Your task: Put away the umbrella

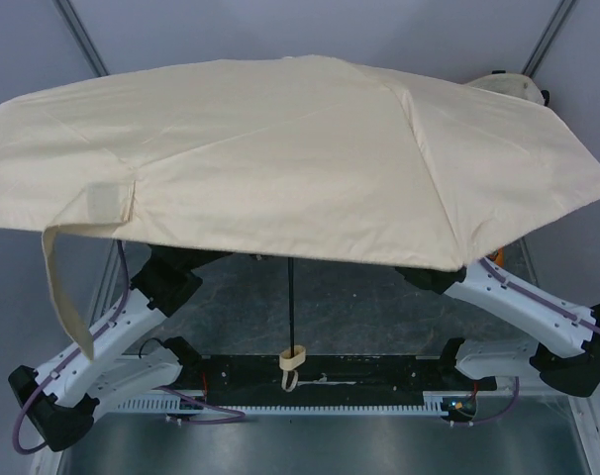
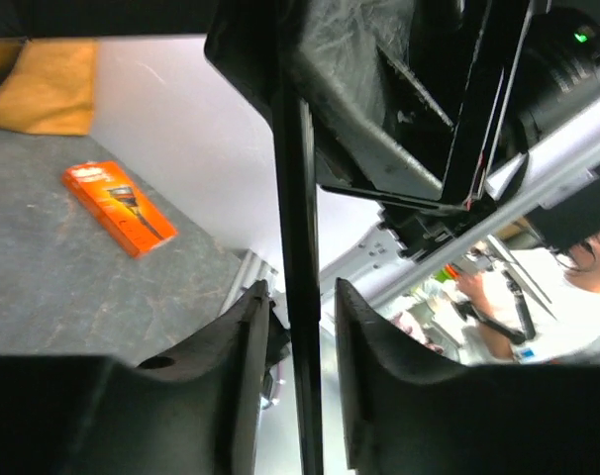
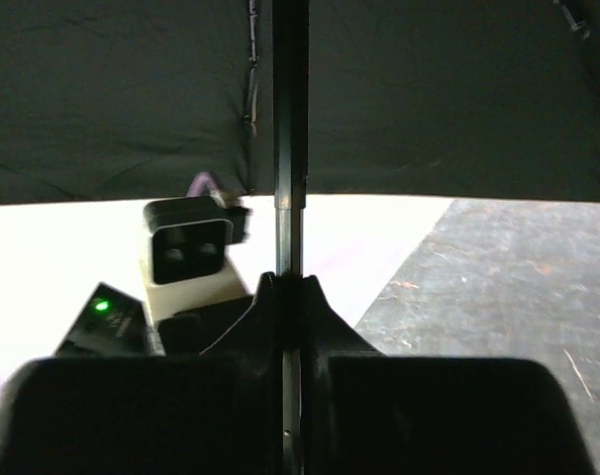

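Note:
The umbrella (image 1: pixel 280 148) is open; its pale beige canopy covers most of the top view. Its thin black shaft (image 1: pixel 291 302) runs down to the small wooden knob handle (image 1: pixel 293 354) with a cord loop (image 1: pixel 291 379). Both grippers are hidden under the canopy in the top view. In the left wrist view my left gripper (image 2: pixel 302 297) is open, its fingers either side of the shaft (image 2: pixel 298 198) with a small gap on each side. In the right wrist view my right gripper (image 3: pixel 288 282) is shut on the shaft (image 3: pixel 290 119), under the dark underside of the canopy.
An orange box (image 2: pixel 120 206) lies on the dark grey table (image 2: pixel 43 287), with a mustard-yellow bag (image 2: pixel 43 84) behind it. The umbrella's closing strap (image 1: pixel 67 297) hangs at the left over the left arm (image 1: pixel 112 346). The right arm (image 1: pixel 518 297) reaches under the canopy.

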